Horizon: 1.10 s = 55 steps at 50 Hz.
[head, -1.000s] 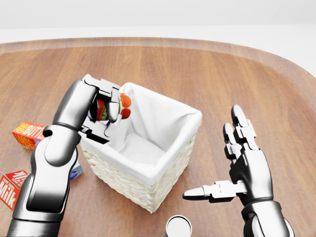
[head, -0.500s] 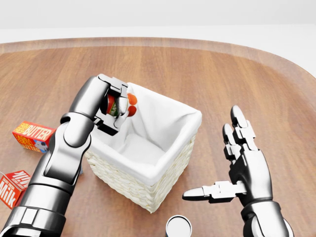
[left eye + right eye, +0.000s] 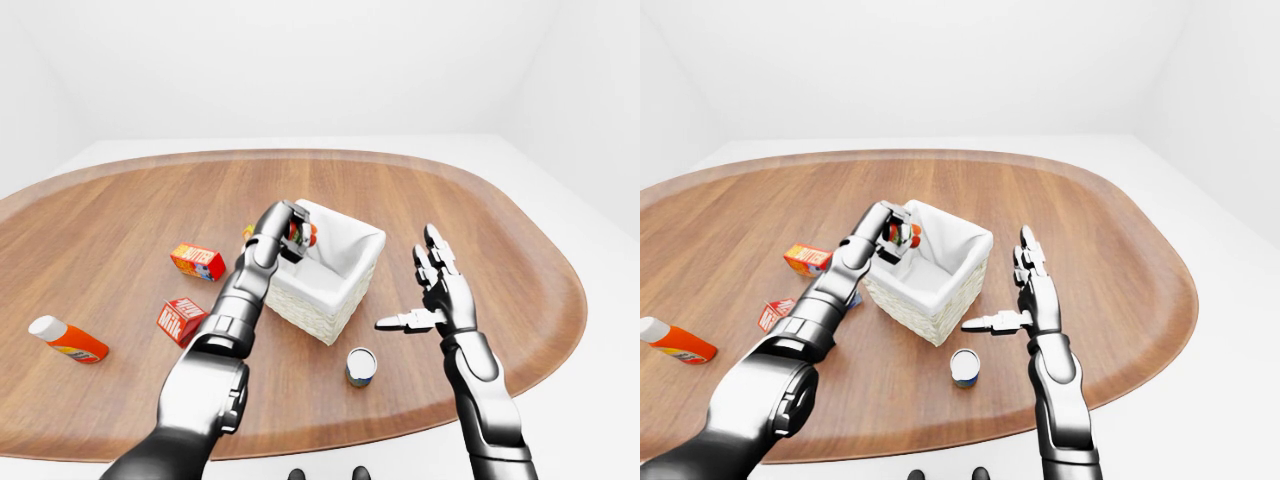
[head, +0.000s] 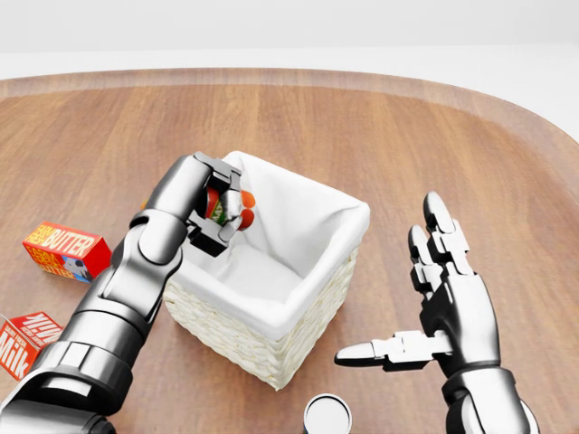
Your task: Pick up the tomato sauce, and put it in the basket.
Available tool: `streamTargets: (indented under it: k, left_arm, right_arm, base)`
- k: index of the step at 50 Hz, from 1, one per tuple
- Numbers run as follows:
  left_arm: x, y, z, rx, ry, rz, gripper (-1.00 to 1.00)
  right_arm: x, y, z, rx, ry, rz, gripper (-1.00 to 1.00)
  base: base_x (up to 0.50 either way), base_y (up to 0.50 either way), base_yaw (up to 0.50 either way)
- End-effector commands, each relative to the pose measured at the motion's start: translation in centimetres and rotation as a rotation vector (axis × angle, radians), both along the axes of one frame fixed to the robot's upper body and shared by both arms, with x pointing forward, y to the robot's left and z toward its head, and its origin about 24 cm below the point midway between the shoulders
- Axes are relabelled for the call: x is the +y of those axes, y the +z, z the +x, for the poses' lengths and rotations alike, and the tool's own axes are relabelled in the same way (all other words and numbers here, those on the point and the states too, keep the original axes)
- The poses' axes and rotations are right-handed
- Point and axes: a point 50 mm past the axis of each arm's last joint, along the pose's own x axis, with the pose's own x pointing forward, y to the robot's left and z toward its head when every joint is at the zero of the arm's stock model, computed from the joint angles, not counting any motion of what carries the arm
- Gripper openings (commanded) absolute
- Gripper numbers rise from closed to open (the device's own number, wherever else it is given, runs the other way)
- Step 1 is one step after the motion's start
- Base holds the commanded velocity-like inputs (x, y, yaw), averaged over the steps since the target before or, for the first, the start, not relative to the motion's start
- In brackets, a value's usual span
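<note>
Across the whole scene you have the oval wooden table (image 3: 120, 210), largest thing in view. Near its middle sits your basket (image 4: 262, 339), woven and pale with a white cloth lining, turned corner-on in the head view.

Your left hand (image 4: 220, 206) is up at the basket's upper-left rim, fingers curled tight around the tomato sauce (image 4: 237, 204); the can sits in that grip over the lining, just inside the rim, tomatoes on its label showing between the fingers. No writing on it can be read.

Your right hand (image 4: 443, 298) hangs to the right of the basket, well apart from it, fingers spread and straight, thumb pointing left, holding nothing.

On the left of the left-eye view lies a bottle (image 3: 66, 339), orange with a white cap, its label too small to read. Nearer the basket is a red carton reading "Milk" (image 4: 25, 342), and above it an orange box marked "BUTTER" (image 4: 65, 250). A small tin (image 4: 327, 416) stands upright below the basket, its top pale and its side unreadable.
</note>
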Motion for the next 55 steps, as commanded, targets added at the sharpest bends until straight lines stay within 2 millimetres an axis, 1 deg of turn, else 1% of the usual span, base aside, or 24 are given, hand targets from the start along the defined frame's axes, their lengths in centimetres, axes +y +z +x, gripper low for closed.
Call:
streamTargets:
  k: [1, 13, 15, 18, 42, 46, 48, 50, 55]
  left_arm:
    - [0.1, -0.8, 0.3, 0.055, 0.044, 0.006, -1.00]
    - [-0.5, -1.8, 0.1, 0.088, 0.041, 0.019, -1.00]
    - [-0.6, -1.4, 0.2, 0.080, 0.032, 0.013, -1.00]
    - [-0.8, -1.4, 0.2, 0.079, 0.028, 0.010, -1.00]
    - [-1.3, -1.8, 0.0, 0.091, 0.019, 0.008, -1.00]
    - [-1.5, -1.8, 0.0, 0.088, 0.016, 0.011, -1.00]
    - [-1.5, -2.3, -0.2, 0.099, 0.023, 0.018, -1.00]
    - [-1.6, -2.0, -0.1, 0.095, 0.019, 0.016, -1.00]
    - [-1.7, -2.0, -0.1, 0.097, 0.020, 0.019, -1.00]
  right_arm:
    - [0.0, -0.1, 0.0, 0.003, 0.001, 0.002, 1.00]
    - [0.1, -0.2, 0.0, 0.010, 0.004, 0.002, 1.00]
    - [0.1, -0.3, 0.0, 0.014, 0.005, 0.002, 1.00]
    - [0.1, -0.3, 0.0, 0.014, 0.005, 0.001, 1.00]
    - [0.2, -0.1, -0.2, 0.004, 0.010, 0.000, 1.00]
    - [0.3, -0.4, -0.2, 0.016, 0.013, 0.000, 1.00]
    - [0.3, -0.5, -0.1, 0.020, 0.014, 0.001, 1.00]
    - [0.3, -0.5, -0.2, 0.020, 0.014, 0.001, 1.00]
    - [0.3, -0.6, -0.1, 0.025, 0.014, 0.000, 1.00]
  base:
    - [0.00, 0.00, 0.00]
    - [0.00, 0.00, 0.00]
    - [0.00, 0.00, 0.00]
    - [0.00, 0.00, 0.00]
    - [0.00, 0.00, 0.00]
    - [0.00, 0.00, 0.00]
    - [0.00, 0.00, 0.00]
    - [0.00, 0.00, 0.00]
    - [0.00, 0.00, 0.00]
